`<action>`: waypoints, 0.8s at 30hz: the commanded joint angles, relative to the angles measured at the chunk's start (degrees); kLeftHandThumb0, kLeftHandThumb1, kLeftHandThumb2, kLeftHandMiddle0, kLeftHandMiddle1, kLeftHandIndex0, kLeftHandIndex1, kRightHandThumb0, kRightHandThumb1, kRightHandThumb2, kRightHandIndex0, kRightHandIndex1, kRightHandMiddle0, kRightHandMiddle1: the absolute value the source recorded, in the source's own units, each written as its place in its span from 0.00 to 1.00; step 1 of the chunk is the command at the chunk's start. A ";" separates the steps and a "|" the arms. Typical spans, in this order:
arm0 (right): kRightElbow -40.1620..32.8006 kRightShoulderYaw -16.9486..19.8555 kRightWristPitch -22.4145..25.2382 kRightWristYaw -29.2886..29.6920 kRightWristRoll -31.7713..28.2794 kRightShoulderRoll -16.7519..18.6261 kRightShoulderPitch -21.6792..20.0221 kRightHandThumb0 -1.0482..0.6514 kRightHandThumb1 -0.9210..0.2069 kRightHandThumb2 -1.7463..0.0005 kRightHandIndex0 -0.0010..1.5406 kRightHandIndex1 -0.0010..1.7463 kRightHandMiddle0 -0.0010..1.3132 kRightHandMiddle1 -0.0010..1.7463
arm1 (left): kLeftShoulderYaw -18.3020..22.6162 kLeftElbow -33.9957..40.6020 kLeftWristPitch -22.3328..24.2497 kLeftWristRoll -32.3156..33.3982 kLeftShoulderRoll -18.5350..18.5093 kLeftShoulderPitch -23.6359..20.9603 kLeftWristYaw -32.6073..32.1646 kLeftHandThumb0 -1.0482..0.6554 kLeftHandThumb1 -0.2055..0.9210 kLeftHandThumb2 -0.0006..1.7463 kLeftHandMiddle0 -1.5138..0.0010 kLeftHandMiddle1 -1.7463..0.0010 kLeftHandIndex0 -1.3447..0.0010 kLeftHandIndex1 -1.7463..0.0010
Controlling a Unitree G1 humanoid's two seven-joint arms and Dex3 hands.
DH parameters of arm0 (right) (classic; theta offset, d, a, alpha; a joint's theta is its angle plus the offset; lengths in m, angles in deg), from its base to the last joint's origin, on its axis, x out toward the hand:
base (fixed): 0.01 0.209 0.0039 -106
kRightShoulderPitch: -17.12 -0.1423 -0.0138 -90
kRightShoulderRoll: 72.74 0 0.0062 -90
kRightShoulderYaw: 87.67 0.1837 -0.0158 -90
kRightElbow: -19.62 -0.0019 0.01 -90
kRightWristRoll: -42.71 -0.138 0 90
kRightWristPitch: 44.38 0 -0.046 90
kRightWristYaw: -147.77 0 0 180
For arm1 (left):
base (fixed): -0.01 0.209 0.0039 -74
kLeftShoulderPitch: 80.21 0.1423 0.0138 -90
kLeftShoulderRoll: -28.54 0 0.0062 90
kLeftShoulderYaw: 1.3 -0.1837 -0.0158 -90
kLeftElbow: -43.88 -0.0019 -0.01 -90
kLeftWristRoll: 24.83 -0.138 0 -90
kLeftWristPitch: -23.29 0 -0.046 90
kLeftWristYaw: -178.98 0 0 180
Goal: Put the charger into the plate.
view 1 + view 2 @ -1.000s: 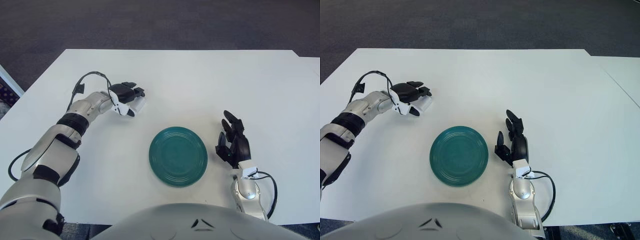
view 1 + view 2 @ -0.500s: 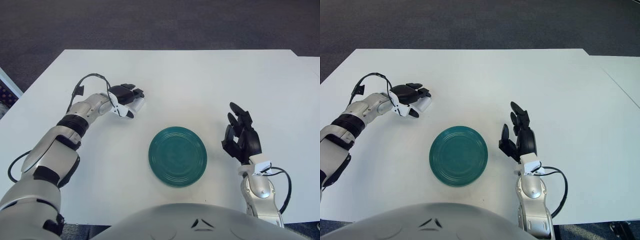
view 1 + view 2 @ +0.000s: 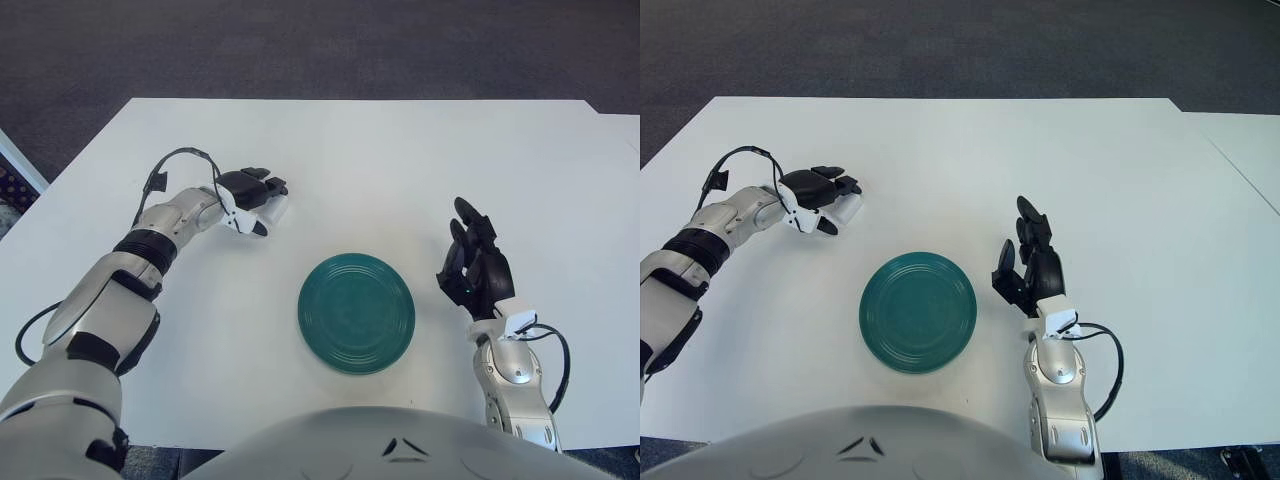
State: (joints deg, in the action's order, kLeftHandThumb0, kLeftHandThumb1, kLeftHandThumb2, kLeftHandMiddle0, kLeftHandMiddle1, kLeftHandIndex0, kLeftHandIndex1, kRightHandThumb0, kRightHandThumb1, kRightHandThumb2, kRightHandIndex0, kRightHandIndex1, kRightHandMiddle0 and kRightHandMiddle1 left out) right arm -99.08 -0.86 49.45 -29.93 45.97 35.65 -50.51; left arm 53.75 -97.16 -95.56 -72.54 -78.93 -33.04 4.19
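White charger at the open left robot hand, ten o'clock from the plate, not yet gripped; right robot hand open.

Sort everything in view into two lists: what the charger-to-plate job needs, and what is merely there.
Needed for the job:
- white charger, on the table, left of centre
- left hand, open around the charger
- green plate, empty, near the front edge

Merely there:
- right hand, fingers spread, right of the plate
- white table

Left hand apparently open, right hand raised, fingers spread.
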 commanded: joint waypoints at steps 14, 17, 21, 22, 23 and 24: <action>-2.96 1.23 -3.42 -0.76 0.14 -1.67 4.18 0.09 0.00 0.41 0.00 0.00 0.00 0.08 | -2.21 -4.38 -2.00 -3.80 -0.44 -2.64 -5.19 0.19 1.00 0.11 0.85 0.99 0.86 0.51; -2.93 1.29 -3.68 -0.72 0.07 -1.62 4.19 0.08 0.00 0.40 0.00 0.00 0.00 0.06 | -2.42 -4.28 -2.00 -4.27 -0.48 -2.69 -5.76 0.20 1.00 0.11 0.84 0.99 0.84 0.50; -2.73 1.44 -4.24 -0.64 0.80 -2.01 4.24 0.08 0.00 0.40 0.00 0.00 0.00 0.04 | -2.18 -3.18 -1.42 -4.20 -0.53 -2.54 -5.22 0.22 1.00 0.11 0.80 0.98 0.81 0.47; -2.66 1.50 -4.37 -0.77 0.69 -2.11 4.27 0.08 0.00 0.40 0.00 0.00 0.00 0.03 | -2.76 -4.84 -1.43 -5.04 -0.40 -3.23 -6.69 0.22 1.00 0.10 0.80 0.98 0.80 0.46; -2.59 1.53 -4.47 -0.85 0.60 -2.18 4.28 0.08 0.00 0.40 0.00 0.00 0.00 0.03 | -3.19 -6.10 -1.46 -5.67 -0.31 -3.76 -7.79 0.23 1.00 0.10 0.79 0.98 0.80 0.44; -2.45 1.67 -4.68 -1.11 0.20 -2.30 4.35 0.08 0.00 0.39 0.00 0.00 0.00 0.03 | -4.51 -9.09 -0.72 -7.23 0.81 -4.71 -10.49 0.23 1.00 0.11 0.78 0.98 0.80 0.41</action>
State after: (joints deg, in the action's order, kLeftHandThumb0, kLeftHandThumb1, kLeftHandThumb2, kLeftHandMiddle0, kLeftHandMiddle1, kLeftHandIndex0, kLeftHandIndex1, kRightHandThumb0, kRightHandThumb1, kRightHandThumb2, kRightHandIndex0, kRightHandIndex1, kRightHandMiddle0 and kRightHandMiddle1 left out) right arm -101.00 0.42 46.08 -30.77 46.36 33.80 -46.39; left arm 51.24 -101.78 -97.31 -77.04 -78.68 -35.31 -2.27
